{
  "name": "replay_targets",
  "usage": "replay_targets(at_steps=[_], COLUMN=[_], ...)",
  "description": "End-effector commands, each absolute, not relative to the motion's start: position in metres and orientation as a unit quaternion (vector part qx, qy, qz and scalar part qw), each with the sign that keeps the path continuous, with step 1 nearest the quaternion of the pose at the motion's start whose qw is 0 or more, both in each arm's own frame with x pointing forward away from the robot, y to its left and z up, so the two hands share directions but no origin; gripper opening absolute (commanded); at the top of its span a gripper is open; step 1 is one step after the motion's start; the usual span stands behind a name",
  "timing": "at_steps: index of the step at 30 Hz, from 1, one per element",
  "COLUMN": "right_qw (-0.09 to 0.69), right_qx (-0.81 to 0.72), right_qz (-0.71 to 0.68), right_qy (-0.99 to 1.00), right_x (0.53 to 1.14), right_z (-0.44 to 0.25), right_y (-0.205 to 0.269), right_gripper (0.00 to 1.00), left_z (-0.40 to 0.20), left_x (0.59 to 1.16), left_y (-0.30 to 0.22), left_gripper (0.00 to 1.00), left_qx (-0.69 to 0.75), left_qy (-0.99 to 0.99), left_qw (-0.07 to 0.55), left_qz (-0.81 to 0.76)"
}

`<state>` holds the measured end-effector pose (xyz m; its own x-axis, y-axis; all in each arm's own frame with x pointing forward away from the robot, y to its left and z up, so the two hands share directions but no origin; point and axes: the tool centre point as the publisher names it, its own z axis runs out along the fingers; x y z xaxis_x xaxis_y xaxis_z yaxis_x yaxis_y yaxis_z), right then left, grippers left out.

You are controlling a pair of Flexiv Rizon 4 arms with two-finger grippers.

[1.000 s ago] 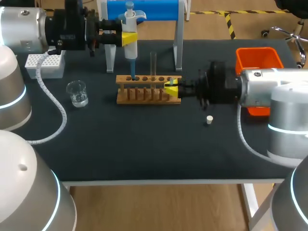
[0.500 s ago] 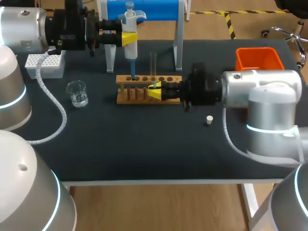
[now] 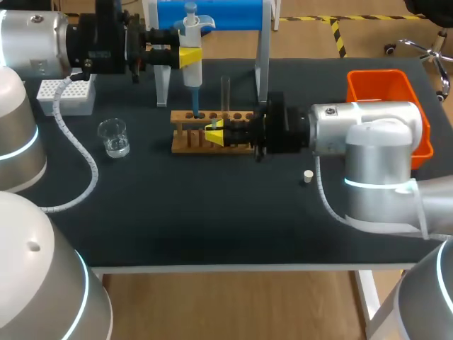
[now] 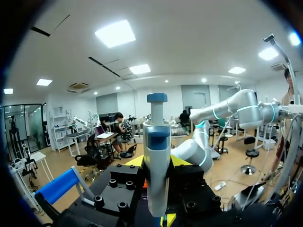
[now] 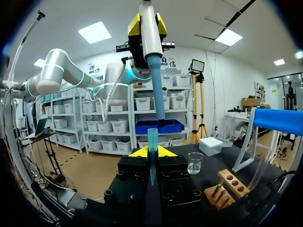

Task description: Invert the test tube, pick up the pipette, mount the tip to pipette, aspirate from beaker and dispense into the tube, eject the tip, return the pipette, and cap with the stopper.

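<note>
**Right gripper** (image 5: 151, 152): fingers drawn in close on a blue pipette tip (image 5: 151, 163), which stands upright between them with its open mouth up. In the head view you will find this gripper in front of the wooden tube rack (image 3: 185, 144), towards its left end.

**Change:** a second ago this gripper stood at the rack's right end, and half a second ago near its middle. It has travelled left along the rack's front. Nothing else on the table has shifted.

**Pipette** (image 3: 192, 42): hangs above the rack's left end. In the right wrist view its blue shaft comes down just over the held tip. A small gap appears to remain, so count the tip as not yet seated.

**Left gripper** (image 3: 188, 57): clamped on the pipette's white body, plunger upward. It is in the same place as a second ago.

**Test tube** (image 3: 226, 91): upright in the rack, with no stopper on it.

**Beaker** (image 3: 113, 137): left of the rack, well apart from it, with a little clear liquid inside.

**Tip box** (image 3: 67, 95): at the table's far left.

**Stopper** (image 3: 307, 176): lying loose on the mat, right of the rack.

**Orange bin** (image 3: 382, 88): far right.

**Reading:** you are at the tip-mounting step. The sideways travel looks nearly finished, so what remains is closing the vertical gap squarely. Expect a skewed seat if shaft and mouth are off-axis.
</note>
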<state>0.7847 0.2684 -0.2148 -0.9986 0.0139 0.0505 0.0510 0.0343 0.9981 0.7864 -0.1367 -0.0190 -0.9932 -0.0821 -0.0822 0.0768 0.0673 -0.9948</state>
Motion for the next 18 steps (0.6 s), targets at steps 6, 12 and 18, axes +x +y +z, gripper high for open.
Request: replay_targets(at_steps=[6, 12, 18], right_qw=[0.016, 0.015, 0.012], right_qx=[-0.017, -0.01, -0.006], right_qz=[-0.688, -0.684, -0.684], right_qy=[-0.725, -0.729, -0.729], right_x=[0.792, 0.795, 0.8], right_z=[-0.223, -0.224, -0.225], right_y=[0.277, 0.283, 0.289], right_gripper=[0.0, 0.0, 0.0], left_z=[-0.019, -0.019, -0.019], left_x=[0.786, 0.786, 0.786], left_y=[-0.136, -0.136, -0.136], left_gripper=[0.0, 0.0, 0.0], left_qx=[-0.001, -0.001, -0.001], left_qy=[0.728, 0.728, 0.728], left_qw=[0.058, 0.058, 0.058], left_qz=[-0.683, -0.683, -0.683])
